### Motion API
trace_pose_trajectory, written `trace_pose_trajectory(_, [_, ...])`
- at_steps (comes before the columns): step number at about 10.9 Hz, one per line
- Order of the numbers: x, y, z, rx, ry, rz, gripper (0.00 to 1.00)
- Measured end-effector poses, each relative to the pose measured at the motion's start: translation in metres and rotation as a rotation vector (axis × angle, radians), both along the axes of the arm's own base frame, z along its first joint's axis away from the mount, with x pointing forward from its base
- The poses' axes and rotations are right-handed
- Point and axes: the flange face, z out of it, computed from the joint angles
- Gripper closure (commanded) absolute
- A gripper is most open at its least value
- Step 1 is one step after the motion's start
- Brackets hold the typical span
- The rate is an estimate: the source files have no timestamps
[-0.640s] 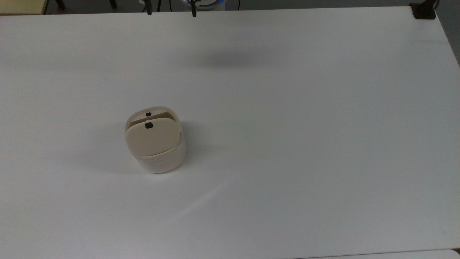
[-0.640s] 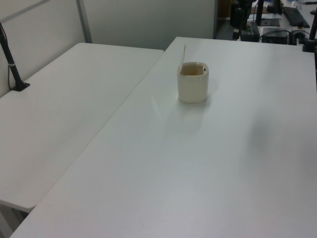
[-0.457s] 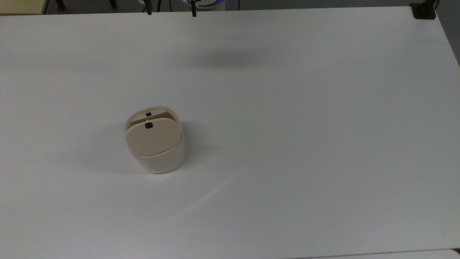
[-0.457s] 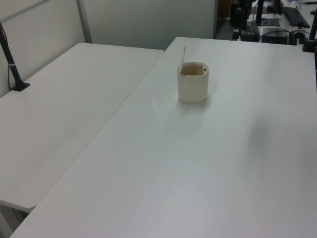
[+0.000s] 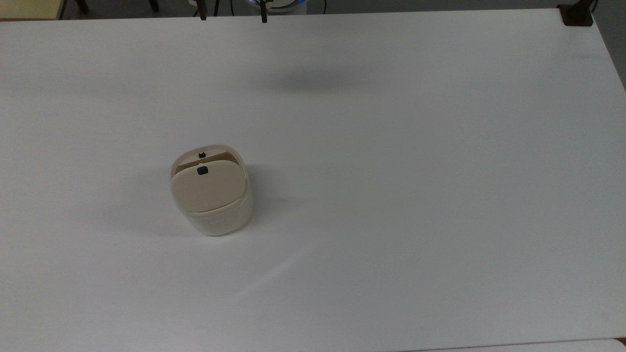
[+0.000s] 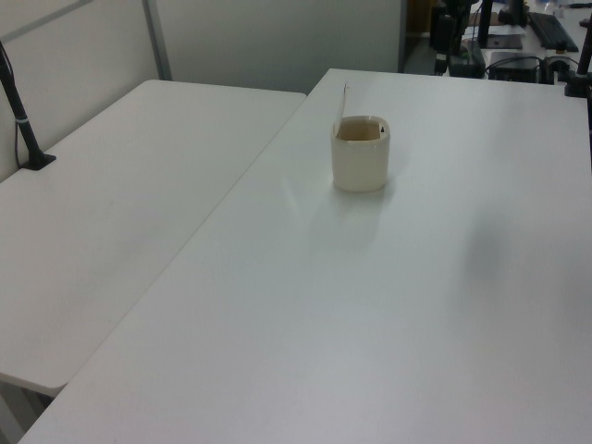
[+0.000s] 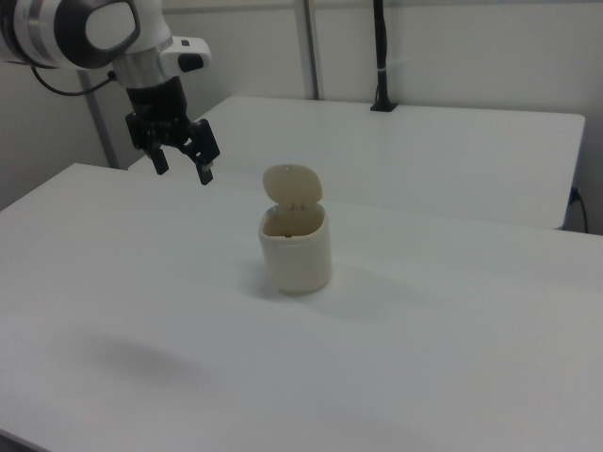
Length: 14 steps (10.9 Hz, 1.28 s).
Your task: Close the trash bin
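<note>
The trash bin is a small cream-white tub standing on the white table, left of centre in the top view. Its beige lid with a small black square mark is swung up on its hinge, leaving the mouth uncovered. The right view shows the trash bin with the lid standing upright above its rim. In the left view the trash bin has the lid edge-on. My gripper hangs open and empty, above the table to the right view's left of the bin.
A second white table adjoins on the left view's left, with a black pole clamped to it. A black clamp sits at the table's corner in the top view's upper right. A soft shadow lies on the table.
</note>
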Motion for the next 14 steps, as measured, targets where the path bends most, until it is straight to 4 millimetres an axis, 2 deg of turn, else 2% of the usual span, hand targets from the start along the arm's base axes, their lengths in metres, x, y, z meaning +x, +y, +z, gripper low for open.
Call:
trace_pose_trajectory(3, [0.0,0.0,0.0,0.0,0.0,0.0,0.0])
trace_pose_trajectory(7, [0.006,-0.003,-0.003,0.001,-0.017,-0.025,0.14])
trace_pose_trajectory(8, [0.009,-0.003,-0.005,0.004,-0.029,-0.055,0.23])
trace_pose_trajectory(9, [0.016,-0.003,-0.006,0.01,-0.06,-0.109,0.41])
trace_pose_trajectory(10, [0.025,-0.003,-0.005,0.02,-0.104,-0.176,0.63])
trace_pose_trajectory(12, [0.05,-0.003,-0.002,0.054,-0.203,-0.334,0.99])
trace_pose_trajectory(14, [0.076,-0.002,-0.006,0.096,-0.287,-0.473,1.0])
